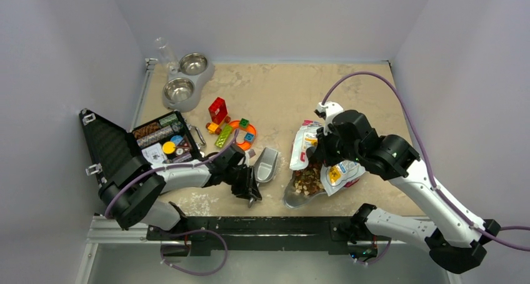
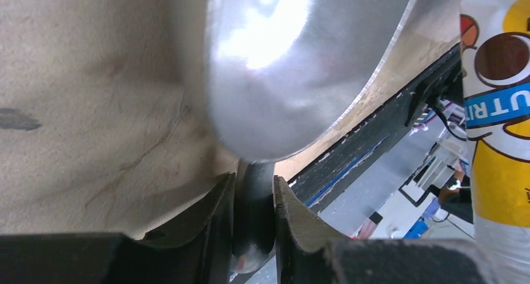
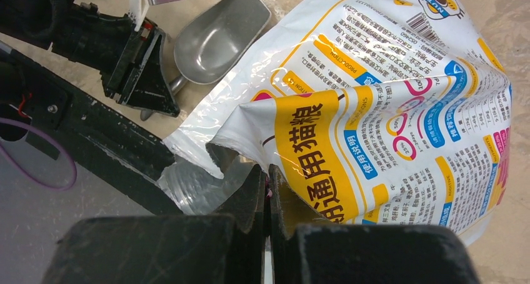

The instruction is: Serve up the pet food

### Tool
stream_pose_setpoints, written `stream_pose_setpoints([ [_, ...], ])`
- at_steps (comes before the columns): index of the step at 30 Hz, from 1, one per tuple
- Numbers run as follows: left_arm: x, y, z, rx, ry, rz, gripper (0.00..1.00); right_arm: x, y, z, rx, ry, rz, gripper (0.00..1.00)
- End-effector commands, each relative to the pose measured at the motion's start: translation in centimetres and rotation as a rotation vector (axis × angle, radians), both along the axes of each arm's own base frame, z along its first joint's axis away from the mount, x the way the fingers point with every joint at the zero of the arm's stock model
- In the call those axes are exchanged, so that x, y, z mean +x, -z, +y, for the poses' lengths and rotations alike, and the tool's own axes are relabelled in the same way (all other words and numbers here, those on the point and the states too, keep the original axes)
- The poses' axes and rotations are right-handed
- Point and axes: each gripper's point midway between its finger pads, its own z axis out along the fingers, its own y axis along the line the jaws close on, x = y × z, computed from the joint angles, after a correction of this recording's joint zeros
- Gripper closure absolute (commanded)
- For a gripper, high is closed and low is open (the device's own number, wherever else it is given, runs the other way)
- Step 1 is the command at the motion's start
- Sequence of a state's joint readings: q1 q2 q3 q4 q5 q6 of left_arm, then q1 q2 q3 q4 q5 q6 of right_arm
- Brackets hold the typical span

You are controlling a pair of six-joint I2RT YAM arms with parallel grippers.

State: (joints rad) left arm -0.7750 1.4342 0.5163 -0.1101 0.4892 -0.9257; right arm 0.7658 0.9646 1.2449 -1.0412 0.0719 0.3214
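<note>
**Kibble heaped at the bag's open mouth**

The brown, pebbly pet food (image 1: 306, 181) sits on the silvery lining of a glossy, crinkled bag (image 3: 387, 109). The right claw (image 3: 267, 171) pinches the bag's edge. The left claw (image 2: 253, 182) clamps the smooth metal scoop (image 1: 267, 164) by its rounded handle, whose end is hidden.

left tool (image 2: 253, 184): gripping | right tool (image 3: 267, 174): pinched shut | arms angled inward

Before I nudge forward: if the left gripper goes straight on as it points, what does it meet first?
The scoop: its handle sits between the left gripper's fingers, and the bowl lies directly ahead. The food bag is off to one side of that line; how far beyond is unclear.
</note>
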Motion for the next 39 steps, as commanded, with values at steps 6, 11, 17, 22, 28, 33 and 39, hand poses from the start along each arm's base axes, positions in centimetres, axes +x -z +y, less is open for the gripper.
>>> stream_pose_setpoints([
  [6,3.0,-2.8,0.1,0.0,-0.078,-0.102,1.0,2.1,-3.1,1.0,0.084,0.04,-0.116,1.0],
  [11,0.7,-9.1,3.5,0.255,-0.004,0.039,1.0,2.9,-2.8,-0.2,0.023,0.08,-0.148,1.0],
  [17,-3.3,-18.3,7.4,0.308,0.111,0.052,1.0,5.6,-3.3,0.6,-0.004,0.13,-0.197,1.0],
  [22,-8.5,-22.4,6.9,0.174,0.215,0.091,1.0,7.9,-5.3,2.2,0.02,0.17,-0.225,1.0],
  [28,-11.6,-25.3,5.0,0.049,0.33,0.087,1.0,9.7,-6.5,4.0,0.04,0.188,-0.227,1.0],
  [33,-10.6,-26.0,3.8,0.085,0.351,0.078,1.0,9.1,-7.5,5.5,0.088,0.08,-0.239,1.0],
  [39,-7.3,-25.0,1.8,0.256,0.352,0.054,1.0,7.5,-6.8,4.7,0.087,0.015,-0.26,1.0],
])
